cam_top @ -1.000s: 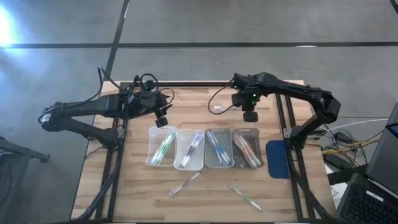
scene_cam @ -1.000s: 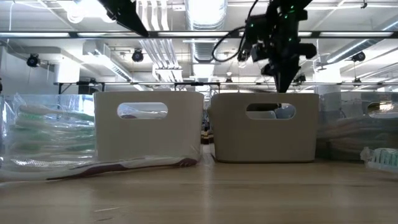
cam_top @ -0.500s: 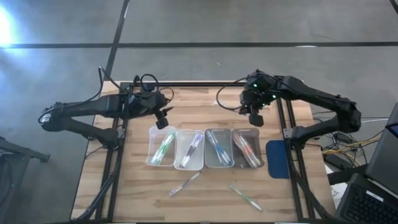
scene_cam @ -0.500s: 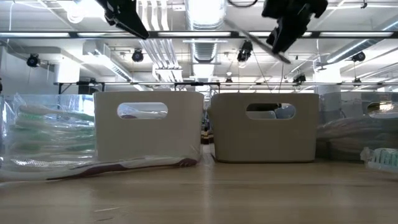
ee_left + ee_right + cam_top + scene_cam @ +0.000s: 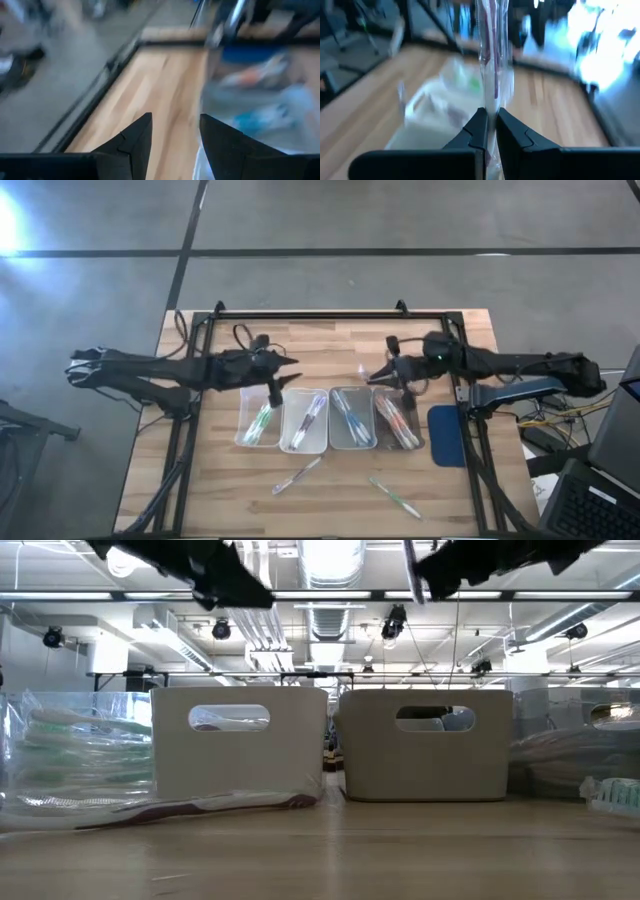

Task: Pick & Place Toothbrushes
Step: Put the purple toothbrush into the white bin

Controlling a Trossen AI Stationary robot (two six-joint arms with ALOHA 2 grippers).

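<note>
Your right gripper (image 5: 490, 127) is clenched on a wrapped toothbrush (image 5: 491, 55), held above the trays (image 5: 352, 420). Your left gripper (image 5: 172, 132) has its jaws apart and holds nothing, over the leftmost tray (image 5: 245, 430).

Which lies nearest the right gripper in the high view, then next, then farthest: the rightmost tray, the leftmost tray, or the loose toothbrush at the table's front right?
From the right gripper:
1. Rightmost tray, just beside it.
2. Loose toothbrush, front right, and leftmost tray, under the left gripper: too close to call.
</note>
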